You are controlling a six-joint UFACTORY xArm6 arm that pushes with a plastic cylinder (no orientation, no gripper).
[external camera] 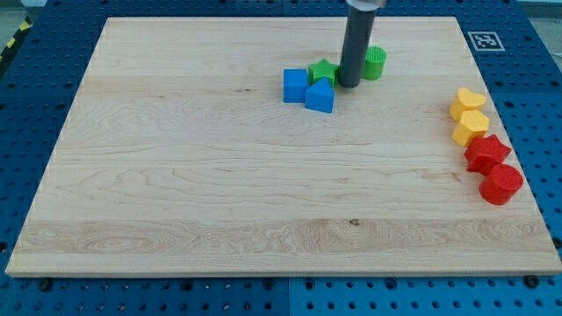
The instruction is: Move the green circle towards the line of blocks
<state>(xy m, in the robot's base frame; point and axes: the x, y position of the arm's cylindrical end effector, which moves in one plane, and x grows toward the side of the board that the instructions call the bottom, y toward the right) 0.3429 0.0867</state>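
Our tip stood between the green star and green circle; we bore no fingers. Blue blocks lay beside the star.

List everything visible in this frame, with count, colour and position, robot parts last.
wooden board: 1, light wood, fills most of the view, on a blue perforated base
green circle: 1, green, near the view's top, just right of the rod
green star: 1, green, just left of the rod
blue cube: 1, blue, left of the green star
blue wedge block: 1, blue, below the green star, touching the blue cube
yellow blocks: 2, yellow, view's right edge, top of the line
red star: 1, red, below the yellow ones
red cylinder: 1, red, bottom of the line
marker tag: 1, black and white, board's top right corner
my tip: 1, dark rod, between green star and green circle
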